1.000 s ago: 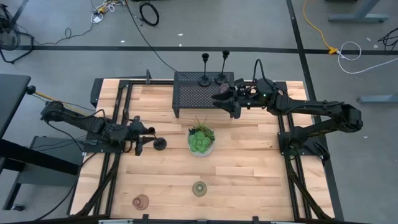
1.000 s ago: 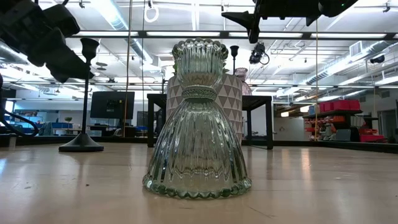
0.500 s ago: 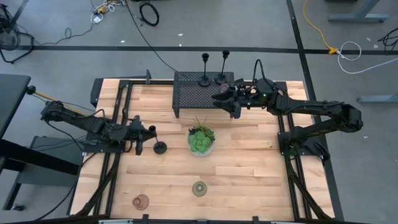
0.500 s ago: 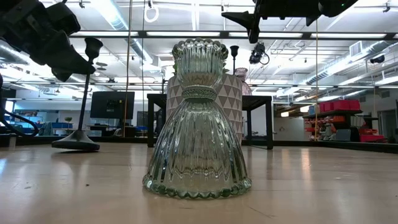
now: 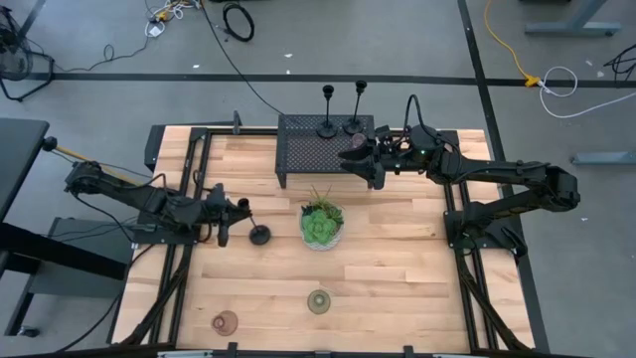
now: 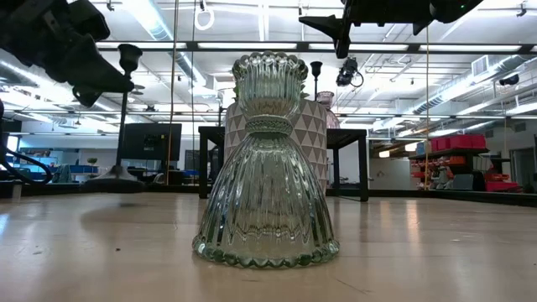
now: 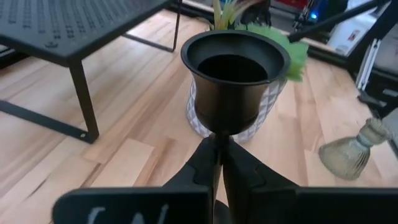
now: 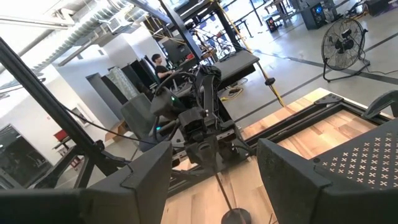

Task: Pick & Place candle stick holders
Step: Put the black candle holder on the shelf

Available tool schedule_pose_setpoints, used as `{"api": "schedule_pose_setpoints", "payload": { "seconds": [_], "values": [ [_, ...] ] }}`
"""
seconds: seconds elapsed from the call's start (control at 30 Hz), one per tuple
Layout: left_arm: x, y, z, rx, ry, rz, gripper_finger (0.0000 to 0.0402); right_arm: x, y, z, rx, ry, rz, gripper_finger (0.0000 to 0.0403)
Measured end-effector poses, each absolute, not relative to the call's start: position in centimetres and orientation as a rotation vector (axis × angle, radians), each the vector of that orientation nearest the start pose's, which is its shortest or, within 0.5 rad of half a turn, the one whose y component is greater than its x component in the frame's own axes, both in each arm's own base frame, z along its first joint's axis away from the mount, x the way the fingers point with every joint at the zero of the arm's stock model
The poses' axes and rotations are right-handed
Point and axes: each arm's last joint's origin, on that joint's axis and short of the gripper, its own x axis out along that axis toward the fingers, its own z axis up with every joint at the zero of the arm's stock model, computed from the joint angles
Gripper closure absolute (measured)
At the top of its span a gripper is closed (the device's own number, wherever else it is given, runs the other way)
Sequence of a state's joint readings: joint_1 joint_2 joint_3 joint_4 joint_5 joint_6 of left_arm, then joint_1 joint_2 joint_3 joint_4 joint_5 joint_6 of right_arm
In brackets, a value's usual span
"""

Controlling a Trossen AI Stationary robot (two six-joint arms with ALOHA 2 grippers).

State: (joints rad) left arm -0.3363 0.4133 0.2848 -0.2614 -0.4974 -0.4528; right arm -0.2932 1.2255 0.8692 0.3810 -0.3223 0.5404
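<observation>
Above table (image 5: 397, 278): holder (image 7: 235, 81) seemingly pincer-clamped (image 7: 219, 163).

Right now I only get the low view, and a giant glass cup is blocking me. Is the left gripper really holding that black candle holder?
Observer: Yes. The left wrist view shows the left gripper shut on the stem of the black holder, just under its top cup.
Operator: Are there more glass cups?
Observer: From above, a pink glass cup sits left of your greenish glass cup, near the table edge by your camera.
Operator: What's the other arm doing?
Observer: The right gripper hangs open by the right end of the mesh rack.
</observation>
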Motion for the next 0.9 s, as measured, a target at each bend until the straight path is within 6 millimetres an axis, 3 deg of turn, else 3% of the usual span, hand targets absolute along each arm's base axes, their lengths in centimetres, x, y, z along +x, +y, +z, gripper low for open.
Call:
{"api": "schedule_pose_setpoints", "payload": {
  "seconds": [0.4,0.9],
  "values": [
    [11.5,-2.5,22.2,-0.3,0.212,0.236,0.0389,26.7,-7.1,32.5,0.533,-0.015,0.035,0.0167],
    [11.0,-2.1,26.6,-0.269,0.1,0.274,0.0389,26.7,-7.1,32.5,0.533,-0.015,0.035,0.0167]
  ]
}}
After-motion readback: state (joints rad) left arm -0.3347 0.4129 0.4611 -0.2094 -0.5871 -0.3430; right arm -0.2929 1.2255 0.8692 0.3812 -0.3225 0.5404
